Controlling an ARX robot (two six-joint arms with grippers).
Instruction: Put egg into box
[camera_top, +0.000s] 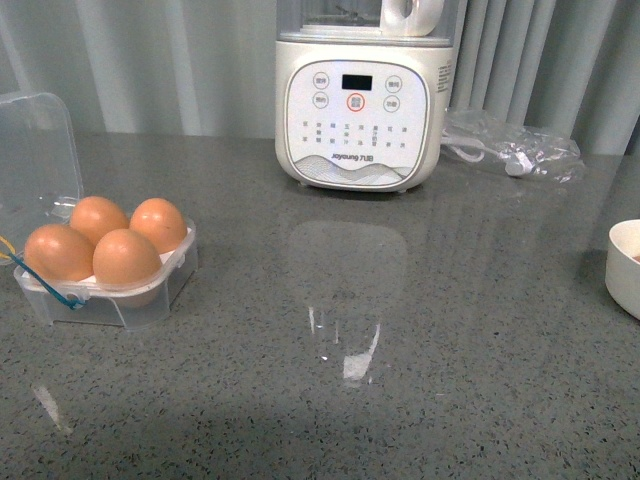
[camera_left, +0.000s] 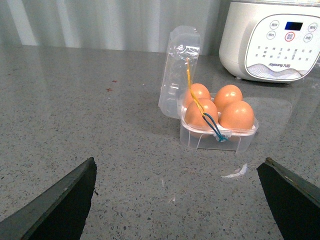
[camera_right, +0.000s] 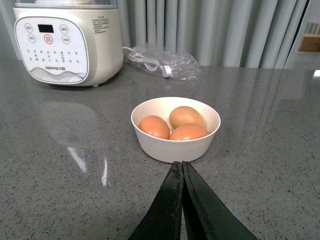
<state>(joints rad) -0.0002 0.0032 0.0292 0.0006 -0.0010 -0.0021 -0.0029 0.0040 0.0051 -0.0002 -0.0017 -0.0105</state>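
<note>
The left claw is spread wide and empty, facing the box, whose lid stands open and whose four hollows each hold an egg, while the right claw is pressed closed on nothing near a white bowl with three eggs.

Grey speckled stone countertop, glossy, with white glare streaks from overhead light. Pale grey pleated curtain across the whole back. White Joyoung kitchen appliance stands at the rear edge, with a clear plastic bag holding a cord beside it.
</note>
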